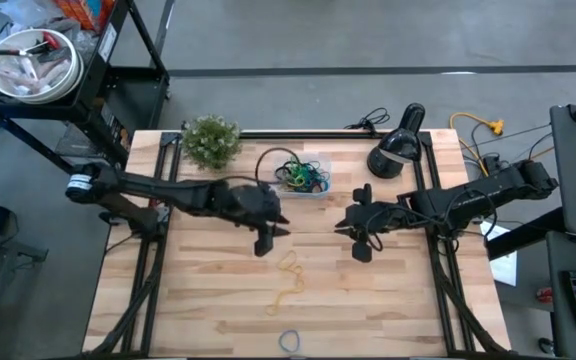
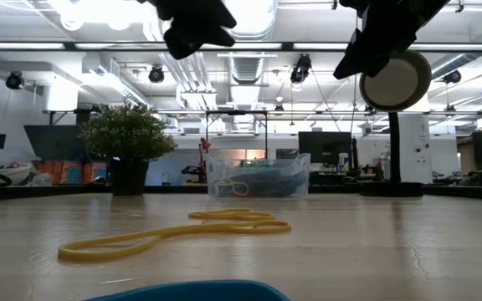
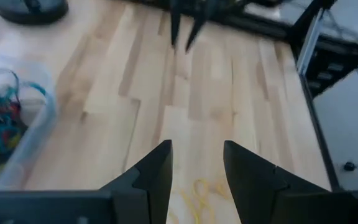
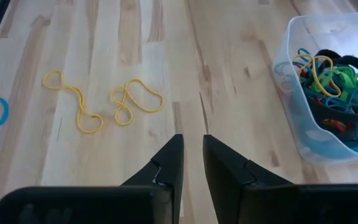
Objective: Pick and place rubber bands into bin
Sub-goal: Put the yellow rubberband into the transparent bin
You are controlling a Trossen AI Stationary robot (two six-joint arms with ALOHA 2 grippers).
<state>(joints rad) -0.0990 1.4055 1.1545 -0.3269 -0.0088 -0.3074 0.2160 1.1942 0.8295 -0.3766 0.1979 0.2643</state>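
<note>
The clear bin (image 1: 315, 191) stands at the far middle of the table, holding a tangle of blue, green, yellow and black rubber bands (image 4: 337, 93). Two yellow rubber bands (image 1: 288, 265) (image 4: 79, 107) lie flat on the wood nearer the front, and a blue one (image 1: 288, 340) lies at the near edge. My left gripper (image 1: 265, 245) (image 3: 197, 165) hovers open above the table just behind the yellow bands, with nothing between its fingers. My right gripper (image 1: 361, 248) (image 4: 192, 155) hovers to their right, its fingers a little apart and bare.
A small potted plant (image 1: 211, 140) stands at the far left of the table and a black desk lamp (image 1: 396, 152) at the far right. Black cables (image 1: 273, 165) lie beside the lamp. Bare wood stretches around the loose bands.
</note>
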